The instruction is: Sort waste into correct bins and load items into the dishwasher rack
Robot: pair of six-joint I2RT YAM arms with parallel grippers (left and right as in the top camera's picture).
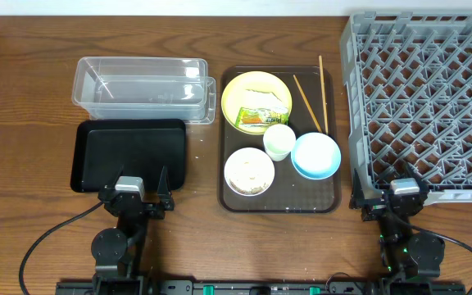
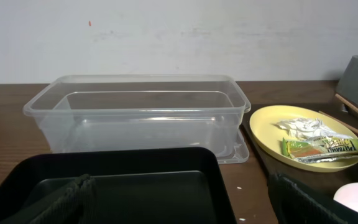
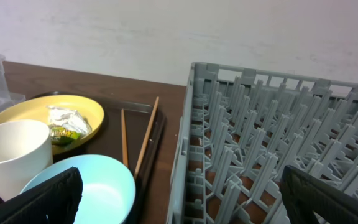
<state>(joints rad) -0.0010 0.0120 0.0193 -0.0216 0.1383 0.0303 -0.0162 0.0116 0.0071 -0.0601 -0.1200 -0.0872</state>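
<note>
On the brown serving tray are a yellow plate with a green-and-yellow wrapper and a white scrap, a white cup, a light blue bowl, a white bowl with rice, and two chopsticks. The clear tub and black tray lie at the left. The grey rack stands at the right. My left gripper is open and empty at the black tray's near edge. My right gripper is open and empty at the rack's near left corner.
The tub stands on its lid, behind the black tray. The left wrist view shows the plate and wrapper to the right. The right wrist view shows the cup, blue bowl and chopsticks to the left.
</note>
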